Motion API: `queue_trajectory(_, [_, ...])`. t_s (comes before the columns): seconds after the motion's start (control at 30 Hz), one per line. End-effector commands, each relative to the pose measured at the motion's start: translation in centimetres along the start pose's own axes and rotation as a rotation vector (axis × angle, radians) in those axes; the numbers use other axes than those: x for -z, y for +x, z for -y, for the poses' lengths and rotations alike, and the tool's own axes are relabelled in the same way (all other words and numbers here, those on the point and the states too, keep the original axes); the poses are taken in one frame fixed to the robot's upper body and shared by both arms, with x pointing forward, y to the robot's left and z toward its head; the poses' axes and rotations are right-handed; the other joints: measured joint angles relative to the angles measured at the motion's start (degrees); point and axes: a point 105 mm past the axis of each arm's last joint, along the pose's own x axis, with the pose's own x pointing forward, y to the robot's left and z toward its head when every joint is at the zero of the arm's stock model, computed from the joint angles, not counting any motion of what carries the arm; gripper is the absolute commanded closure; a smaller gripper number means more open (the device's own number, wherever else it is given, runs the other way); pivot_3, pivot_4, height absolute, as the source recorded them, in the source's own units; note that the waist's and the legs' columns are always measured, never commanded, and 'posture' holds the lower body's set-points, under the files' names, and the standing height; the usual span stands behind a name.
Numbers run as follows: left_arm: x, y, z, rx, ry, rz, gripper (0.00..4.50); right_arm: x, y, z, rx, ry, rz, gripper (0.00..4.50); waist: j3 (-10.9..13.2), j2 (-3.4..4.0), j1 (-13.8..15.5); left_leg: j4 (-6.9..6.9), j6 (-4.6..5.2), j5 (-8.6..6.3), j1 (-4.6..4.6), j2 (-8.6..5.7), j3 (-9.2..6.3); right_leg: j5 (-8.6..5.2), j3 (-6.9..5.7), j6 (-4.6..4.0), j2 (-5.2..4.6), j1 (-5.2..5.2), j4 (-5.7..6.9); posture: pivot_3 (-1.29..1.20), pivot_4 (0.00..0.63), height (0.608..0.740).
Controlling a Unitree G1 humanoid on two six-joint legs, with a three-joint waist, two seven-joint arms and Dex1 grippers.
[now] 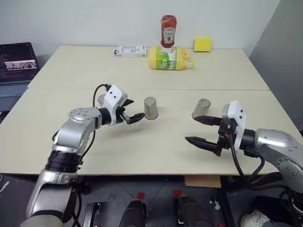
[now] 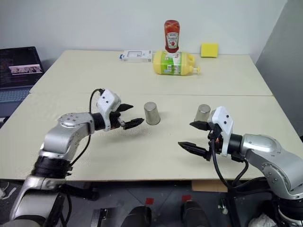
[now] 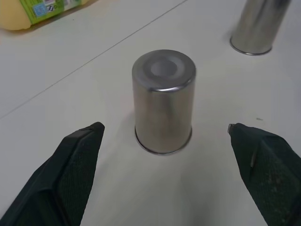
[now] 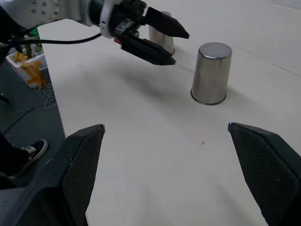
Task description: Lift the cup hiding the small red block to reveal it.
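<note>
At table centre: middle cup (image 1: 151,108) upside down, at 3 o'clock of my left gripper (image 1: 129,115) | left fingers wide, untouching | right gripper (image 1: 203,131) wide, empty

I can read only one thing: the red ketchup bottle (image 1: 168,30) has a Heinz label. The green label on the yellow bottle (image 1: 169,58) is too small to read.

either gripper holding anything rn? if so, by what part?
Nothing held. Left gripper is open beside the middle cup, not touching; right gripper is open over bare table.
</note>
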Motion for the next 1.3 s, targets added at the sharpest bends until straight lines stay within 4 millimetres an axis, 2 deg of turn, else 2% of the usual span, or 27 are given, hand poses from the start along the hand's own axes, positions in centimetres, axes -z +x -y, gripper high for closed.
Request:
queue_trajectory(0.03, [-1.1,2.0,-0.4,-0.024,0.036,0.029,0.0,-0.9,0.1,-0.8,-0.018,-0.04,0.027,0.05,0.0,0.0,0.0,0.01,0.0,0.0,0.0,-0.01,0.0,0.0,0.0,0.01,0.0,0.0,0.0,0.0,0.15,0.74])
queue_trajectory(0.4, [-1.6,5.6,-0.5,-0.054,0.03,0.049,0.0,-0.9,0.2,-1.2,-0.021,-0.038,0.027,0.05,0.0,-0.01,0.0,0.02,0.0,0.0,-0.04,-0.03,-0.06,0.01,-0.04,0.02,0.0,0.0,0.01,0.0,0.15,0.74])
queue_trajectory(0.5, [-1.7,6.1,-0.9,-0.086,0.003,0.059,0.43,-1.0,0.2,-1.2,-0.017,-0.037,0.028,0.0,0.0,-0.01,0.0,0.02,0.0,0.0,-0.05,-0.04,-0.05,0.02,-0.03,0.03,-0.01,0.0,0.01,0.0,0.15,0.74])
queue_trajectory(0.57, [-1.8,6.2,-0.8,-0.077,-0.006,0.073,0.95,-0.9,0.2,-1.2,-0.015,-0.036,0.027,0.0,0.0,-0.01,-0.1,0.02,0.0,0.0,-0.06,-0.04,-0.06,0.02,-0.04,0.03,0.0,0.0,0.01,0.0,0.15,0.74])
queue_trajectory(0.7, [-2.2,6.2,-0.8,-0.066,-0.02,0.099,1.68,-0.8,0.2,-1.2,-0.011,-0.033,0.023,0.0,0.0,-0.01,-0.1,0.01,0.0,0.0,-0.05,-0.03,-0.07,0.02,-0.04,0.03,0.0,0.0,0.01,0.0,0.15,0.74])
queue_trajectory(0.87, [-3.7,5.0,-1.3,-0.099,-0.005,0.154,1.79,-0.7,0.4,-1.3,-0.012,-0.031,0.018,0.0,0.0,-0.01,-0.1,0.02,0.0,0.01,-0.05,-0.04,-0.07,0.02,-0.04,0.03,0.0,0.0,0.01,0.0,0.15,0.74])
queue_trajectory(0.97, [-4.9,3.1,-2.2,-0.173,0.052,0.169,1.79,-0.6,0.3,-1.3,-0.011,-0.03,0.016,0.0,0.0,-0.01,-0.2,0.02,-0.01,0.01,-0.05,-0.03,-0.08,0.02,-0.05,0.03,0.0,0.0,0.02,0.0,0.15,0.74])
queue_trajectory(1.03, [-5.1,2.0,-2.5,-0.213,0.057,0.162,1.79,-0.6,0.3,-1.2,-0.011,-0.029,0.015,0.0,0.0,-0.01,-0.3,0.0,-0.01,0.01,-0.04,-0.01,-0.08,0.02,-0.01,0.03,0.0,-0.01,0.03,0.0,0.15,0.74])
queue_trajectory(1.13, [-3.8,0.6,-3.0,-0.275,0.03,0.114,1.79,-0.5,0.5,-1.2,-0.017,-0.025,0.017,0.0,0.0,-0.01,-0.2,0.0,-0.01,0.01,0.0,0.0,-0.11,0.02,-0.05,0.03,0.0,0.0,0.05,0.0,0.15,0.74])
queue_trajectory(1.3, [-1.5,-0.1,-3.8,-0.348,-0.024,0.047,1.79,-0.6,0.8,-1.1,-0.027,-0.024,0.023,0.0,0.0,-0.01,-0.1,0.07,-0.01,0.01,0.03,-0.02,-0.11,0.03,-0.05,0.06,-0.01,0.05,0.08,0.0,0.15,0.74])
